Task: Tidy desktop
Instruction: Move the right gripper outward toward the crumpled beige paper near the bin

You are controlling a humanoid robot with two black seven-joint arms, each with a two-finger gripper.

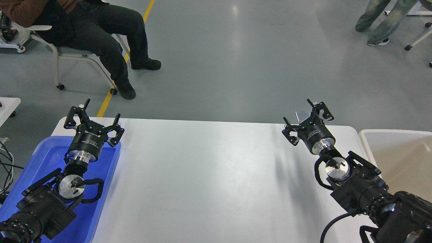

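So the desktop (202, 175) was spread across the middle of the head view, a big matte white top, and honestly nothing loose could be spotted on the visible part of it. A blue tray (101, 202) was parked at its left edge and a cream bin (368, 141) with a tan inside at its right edge.

The left gripper (95, 116) was held above the far end of the tray with its fingers spread wide apart and nothing gripped. The right gripper (305, 114) was poised over the far right corner of the desktop, fingers also splayed wide and nothing held. Something small and pale could be glimpsed just behind the right gripper at the table's far edge, but what it was couldn't be made out.

As a guess, the tidying looked either basically finished or not yet started. If that pale bit is a leftover, it'd probably be best approached slowly by the right arm, with the jaws kept wide until it's clearly framed between them, since it's sitting right on the edge and could easily be knocked off onto the floor. The arms should be kept well clear of the bin walls too.
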